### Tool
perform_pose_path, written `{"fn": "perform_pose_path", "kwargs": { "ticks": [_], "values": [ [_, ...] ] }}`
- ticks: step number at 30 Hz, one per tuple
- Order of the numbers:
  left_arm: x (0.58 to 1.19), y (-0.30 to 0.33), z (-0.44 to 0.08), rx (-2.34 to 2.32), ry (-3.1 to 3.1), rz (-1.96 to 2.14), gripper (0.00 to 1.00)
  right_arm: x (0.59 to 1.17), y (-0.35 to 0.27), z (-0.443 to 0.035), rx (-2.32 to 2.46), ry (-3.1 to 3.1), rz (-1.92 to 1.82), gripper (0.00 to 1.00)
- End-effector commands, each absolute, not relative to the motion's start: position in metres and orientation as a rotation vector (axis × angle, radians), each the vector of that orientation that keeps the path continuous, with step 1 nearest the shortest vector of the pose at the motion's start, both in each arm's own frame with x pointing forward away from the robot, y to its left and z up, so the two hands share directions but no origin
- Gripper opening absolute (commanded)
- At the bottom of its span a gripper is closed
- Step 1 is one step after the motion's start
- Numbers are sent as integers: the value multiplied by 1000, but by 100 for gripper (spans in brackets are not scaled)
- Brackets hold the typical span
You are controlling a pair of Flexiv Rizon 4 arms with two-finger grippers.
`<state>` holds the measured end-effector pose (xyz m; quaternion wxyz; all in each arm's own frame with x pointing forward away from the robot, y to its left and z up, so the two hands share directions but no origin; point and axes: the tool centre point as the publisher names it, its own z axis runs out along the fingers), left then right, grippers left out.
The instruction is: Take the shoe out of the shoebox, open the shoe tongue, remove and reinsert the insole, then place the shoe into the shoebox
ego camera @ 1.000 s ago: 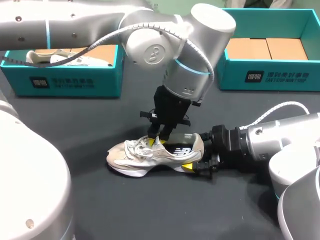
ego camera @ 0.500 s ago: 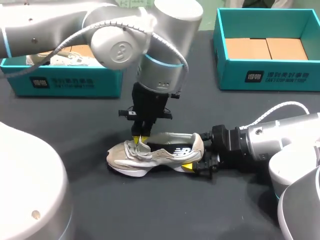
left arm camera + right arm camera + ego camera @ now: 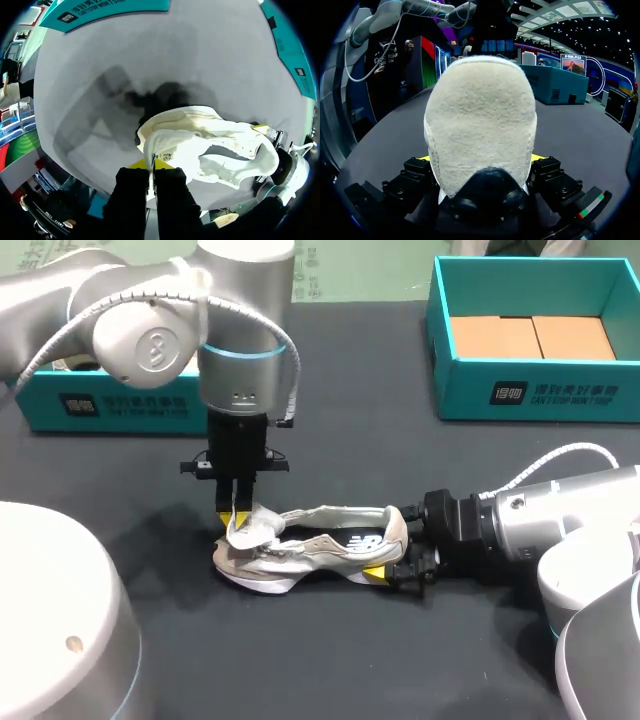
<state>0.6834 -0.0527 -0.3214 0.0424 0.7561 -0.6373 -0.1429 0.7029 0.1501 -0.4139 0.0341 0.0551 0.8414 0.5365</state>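
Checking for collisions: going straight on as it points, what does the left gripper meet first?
Likely the shoe, its toe end, just beneath the tongue that the left gripper pinches.

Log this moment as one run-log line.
step: tongue opening; left gripper: shut on tongue; right gripper: shut on shoe heel; shoe: on table

Cream and beige shoe (image 3: 320, 552) with a white sole, standing on that sole near the middle of the table (image 3: 420, 480), toe toward the left edge, heel toward the right edge. Tongue (image 3: 252, 526) turned up and forward over the laces, mouth gaping wide, its tip pinched in the left gripper (image 3: 233, 515). Heel clamped from both sides by the right gripper (image 3: 395, 558). Open teal shoebox (image 3: 530, 395), brown card inside, at the far right corner, well apart from the shoe. Second teal shoebox (image 3: 120, 408) along the far left edge.
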Motion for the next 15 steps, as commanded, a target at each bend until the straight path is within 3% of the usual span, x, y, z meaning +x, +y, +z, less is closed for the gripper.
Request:
{"fn": "perform_pose_path", "kwargs": {
  "ticks": [1,7,9,15],
  "values": [
    [678,-43,-340,2265,-1852,-247,0,703,150,-414,171,2592,1644,0],
    [676,-40,-365,2263,-1835,-355,2,703,150,-414,171,2592,1644,0],
    [675,-39,-369,2264,-1822,-371,22,703,150,-414,171,2592,1644,0],
    [671,-31,-366,2260,-1837,-384,49,703,150,-414,171,2592,1644,0]
  ]
}}
